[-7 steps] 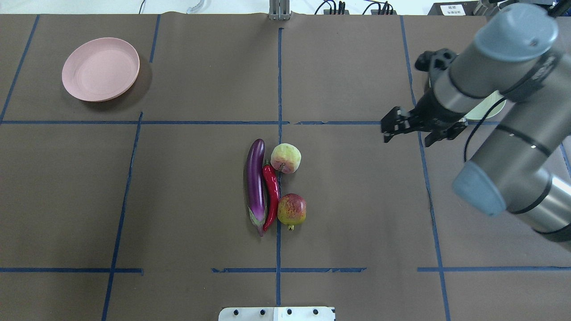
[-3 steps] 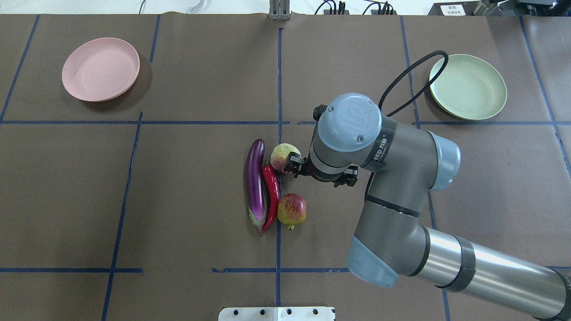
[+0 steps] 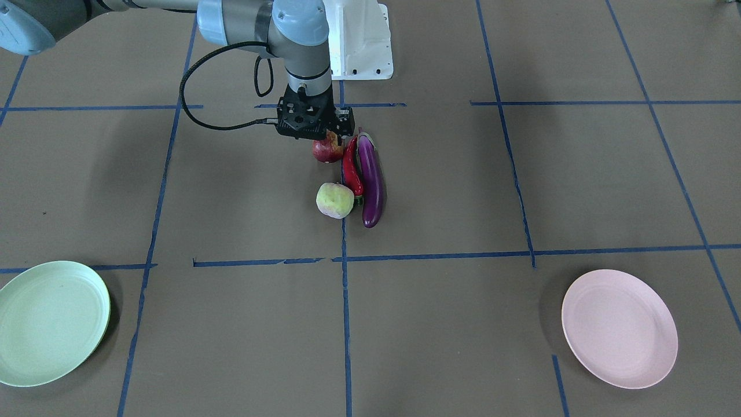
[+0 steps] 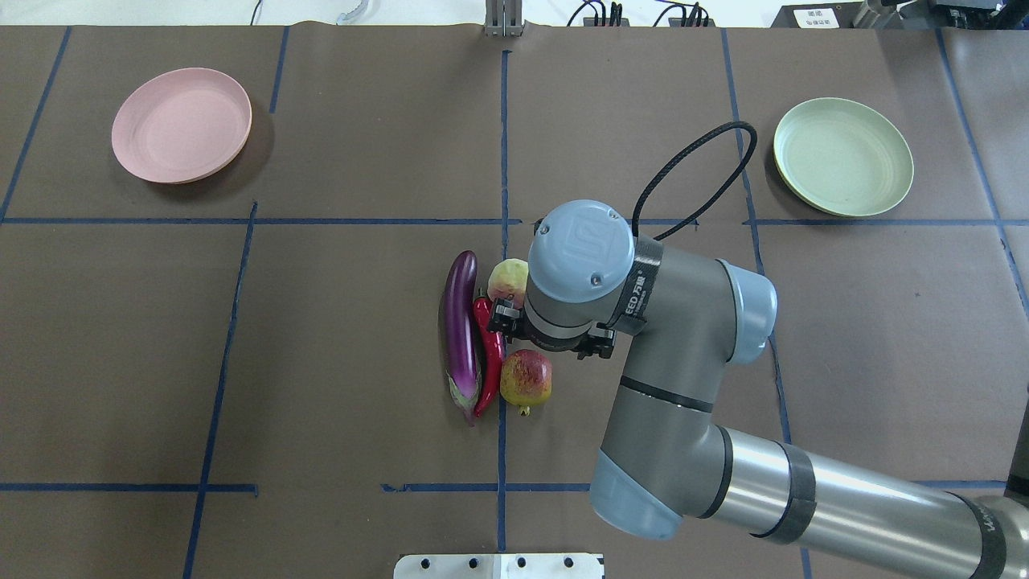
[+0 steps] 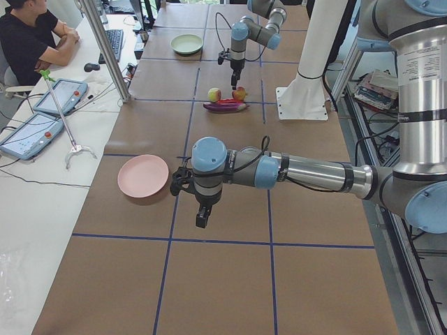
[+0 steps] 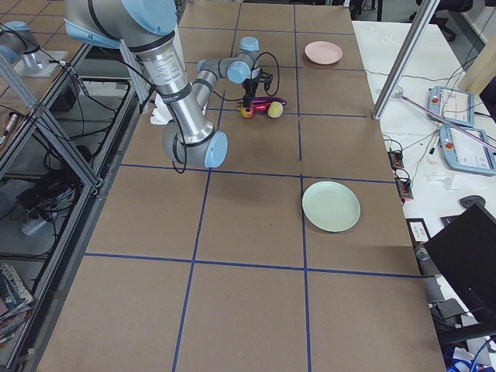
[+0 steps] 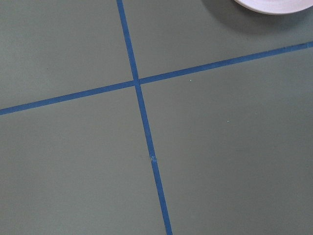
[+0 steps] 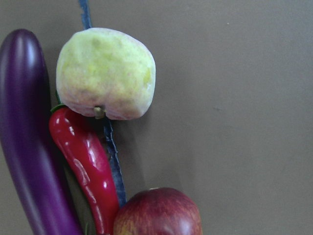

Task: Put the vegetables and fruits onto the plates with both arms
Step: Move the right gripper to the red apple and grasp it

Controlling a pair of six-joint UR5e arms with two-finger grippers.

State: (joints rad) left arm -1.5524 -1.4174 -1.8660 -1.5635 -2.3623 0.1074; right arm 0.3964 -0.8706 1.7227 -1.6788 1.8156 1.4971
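In the middle of the worktop [image 4: 338,338], the right hand [image 3: 317,128], whose spread I cannot tell, hangs with the dark red fruit [image 4: 526,378] close at about its 7 o'clock and the pale fruit [image 4: 506,280] at 11, seen from overhead, while the left hand [image 5: 201,213], likewise unclear, sits well apart by the pink plate [image 5: 143,176].

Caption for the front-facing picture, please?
Right black pincer poised above dark red round fruit, beside shiny red chili, glossy purple eggplant, yellow-green round fruit; mint plate and pink plate empty.
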